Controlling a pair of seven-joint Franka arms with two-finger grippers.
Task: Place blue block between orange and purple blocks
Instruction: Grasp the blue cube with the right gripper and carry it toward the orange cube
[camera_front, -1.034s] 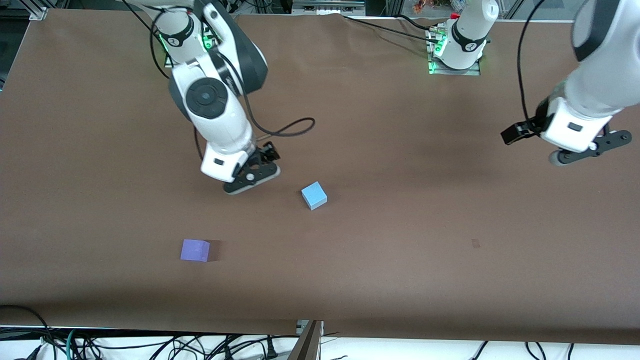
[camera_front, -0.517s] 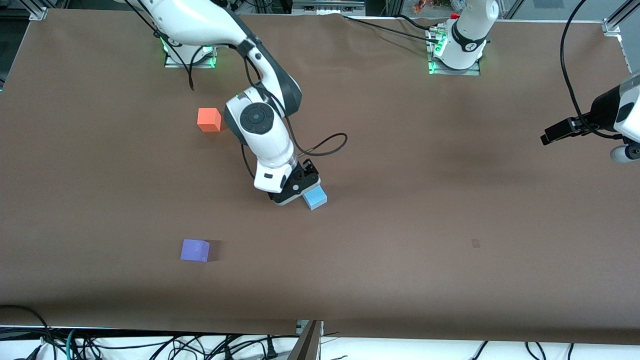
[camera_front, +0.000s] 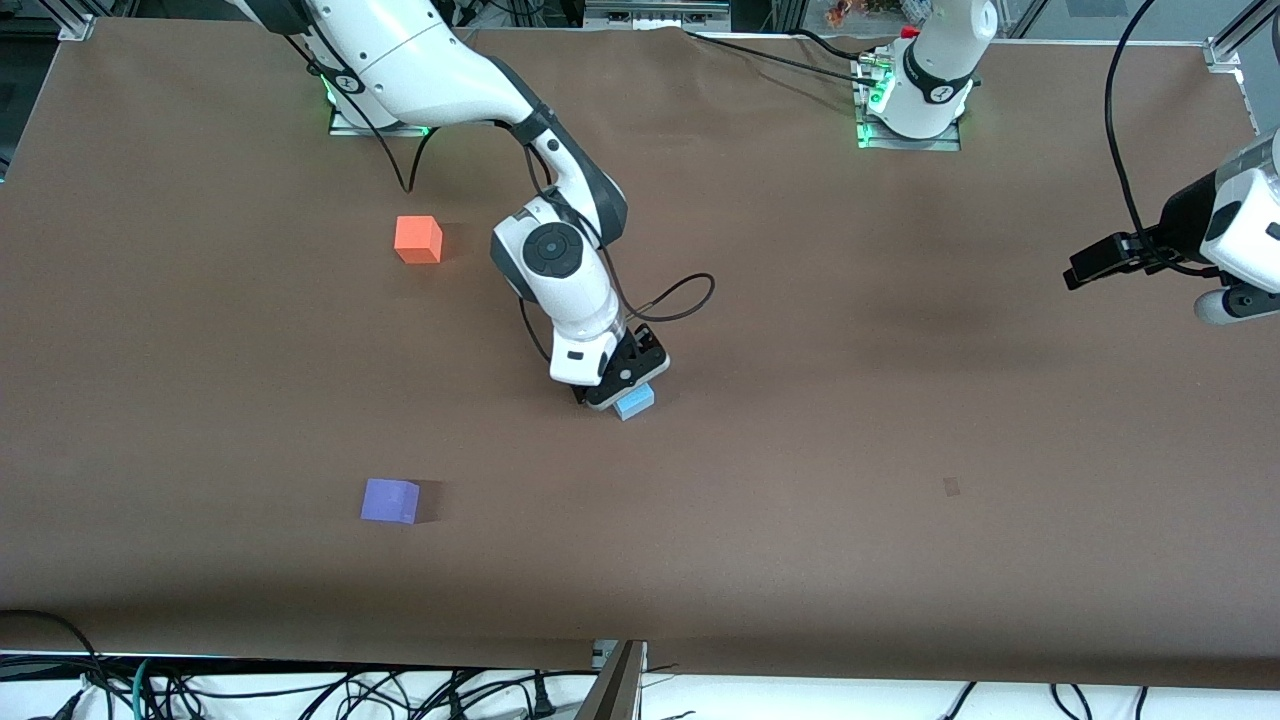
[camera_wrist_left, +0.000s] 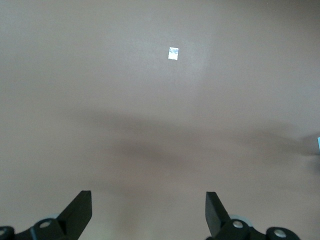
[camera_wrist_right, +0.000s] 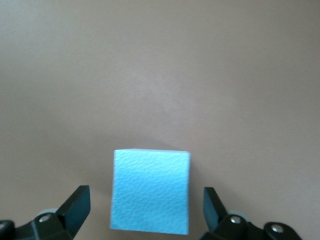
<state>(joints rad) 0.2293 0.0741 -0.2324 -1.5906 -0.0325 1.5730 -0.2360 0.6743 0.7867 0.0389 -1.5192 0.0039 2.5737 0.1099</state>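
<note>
Your right gripper (camera_wrist_right: 145, 210) is spread wide with the blue block (camera_wrist_right: 150, 191) directly beneath, centred between its fingertips and untouched, so go straight down. The purple block (camera_front: 389, 500) and orange block (camera_front: 417, 239) lie well off; the left gripper (camera_wrist_left: 148, 212) waits open, holding nothing.

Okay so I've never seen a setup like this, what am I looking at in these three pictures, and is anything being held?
Two white robot arms stand at a brown table; each ends in a two-finger gripper. The wide picture looks down from a camera facing them. The other two come from cameras on the arms' wrists.

Three small cubes lie on the table: an orange block, a purple block and a blue block.

The right gripper is low over the blue block, fingers open on either side, not gripping it. The left gripper waits open over bare table at the left arm's end. Nothing is held.
</note>
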